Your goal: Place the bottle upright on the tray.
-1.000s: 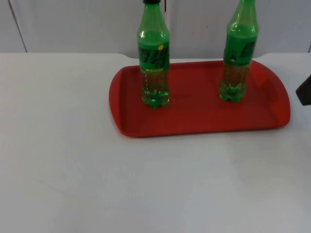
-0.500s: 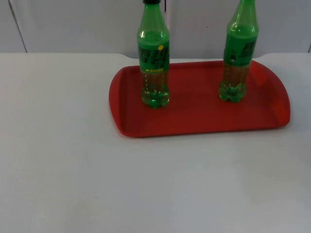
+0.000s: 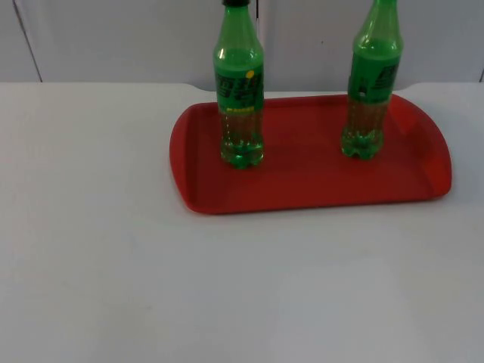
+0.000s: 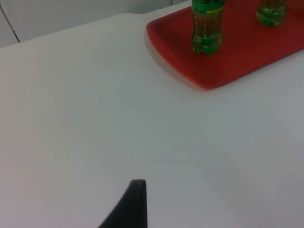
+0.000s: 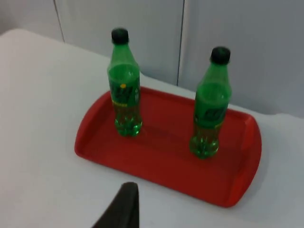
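Top view: two green bottles (image 3: 240,91) (image 3: 373,83) upright on red tray (image 3: 302,185); left, right tool states cannot be told.

Two green plastic bottles with black caps stand upright on a red tray (image 3: 302,185) with rounded corners, set toward the table's far edge. The left bottle (image 3: 240,91) stands near the tray's left end; the right bottle (image 3: 372,83) stands well apart, toward its right end.
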Controlling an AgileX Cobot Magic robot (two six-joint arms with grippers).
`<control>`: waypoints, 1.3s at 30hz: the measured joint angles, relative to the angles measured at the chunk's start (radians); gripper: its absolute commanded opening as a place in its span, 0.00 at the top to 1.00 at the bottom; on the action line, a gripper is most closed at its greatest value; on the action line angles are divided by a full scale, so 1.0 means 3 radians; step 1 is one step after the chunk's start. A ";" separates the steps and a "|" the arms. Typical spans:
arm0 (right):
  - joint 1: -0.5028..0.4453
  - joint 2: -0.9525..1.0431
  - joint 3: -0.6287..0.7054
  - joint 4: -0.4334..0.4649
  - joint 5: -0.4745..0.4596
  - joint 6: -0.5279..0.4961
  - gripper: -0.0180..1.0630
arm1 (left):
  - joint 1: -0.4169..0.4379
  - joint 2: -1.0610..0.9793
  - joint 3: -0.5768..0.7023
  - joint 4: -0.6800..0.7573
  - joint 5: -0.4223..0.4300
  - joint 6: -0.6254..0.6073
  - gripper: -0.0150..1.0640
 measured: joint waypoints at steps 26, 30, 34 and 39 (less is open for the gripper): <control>0.0000 -0.1392 0.0172 -0.0119 0.0875 0.0000 0.01 | 0.0000 0.0000 0.0000 0.0000 0.0000 0.0000 0.01; 0.0000 -0.1554 0.0308 -0.0123 0.0915 0.0009 0.01 | 0.0000 0.0000 0.0000 0.0000 0.0000 0.0000 0.01; 0.0000 -0.1729 0.0452 -0.0123 0.0961 0.0009 0.01 | 0.0000 0.0000 0.0000 0.0000 0.0000 0.0000 0.01; 0.0000 -0.1918 0.0644 -0.0123 0.1037 0.0023 0.01 | 0.0000 0.0000 0.0000 0.0000 0.0000 0.0000 0.01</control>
